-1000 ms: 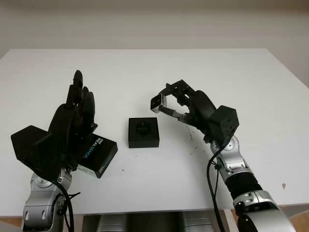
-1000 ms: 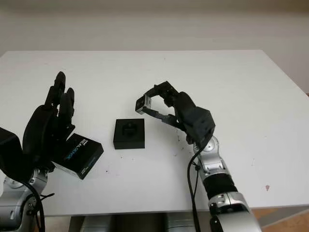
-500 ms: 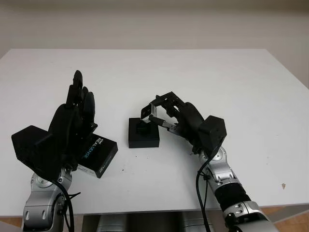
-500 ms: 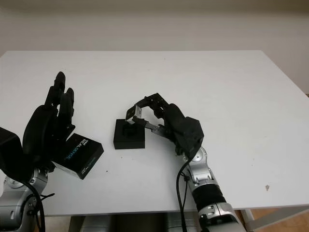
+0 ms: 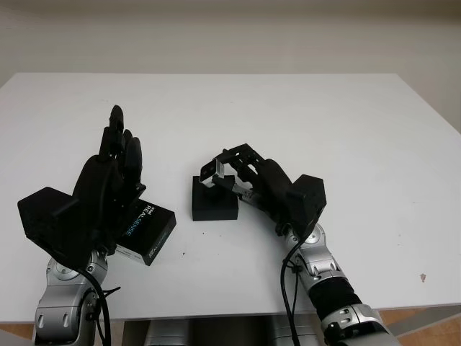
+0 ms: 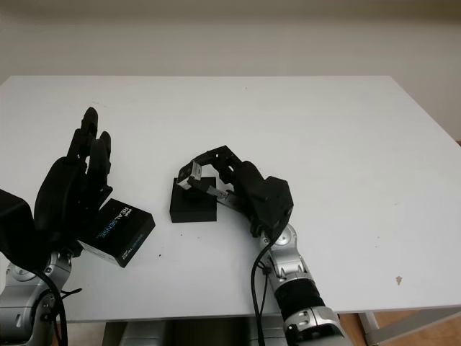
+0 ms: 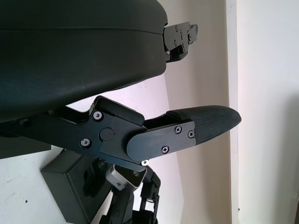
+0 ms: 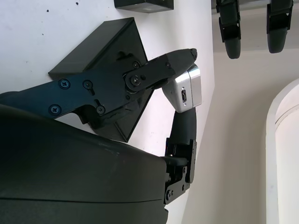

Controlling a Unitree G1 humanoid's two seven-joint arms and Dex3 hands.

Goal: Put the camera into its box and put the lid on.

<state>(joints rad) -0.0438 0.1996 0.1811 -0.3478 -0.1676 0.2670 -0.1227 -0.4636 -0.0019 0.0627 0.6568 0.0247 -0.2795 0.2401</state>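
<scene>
— Left side? Left hand (image 5: 108, 189) raised over the table (image 5: 374, 130) near its front-left corner, open, holding nothing, covering one end of the RealSense lid (image 5: 148, 231).
— Middle? Black box (image 5: 214, 198) toward the front edge, near wall partly hidden behind fingers.
— Right? Right hand (image 5: 248, 180) pinching the silver camera (image 5: 209, 172) just above the box; a second ago well right of it. Port visible only from the right wrist.

Lid (image 5: 146, 231) partly hidden (behind left robot hand (image 5: 108, 184)).
</scene>
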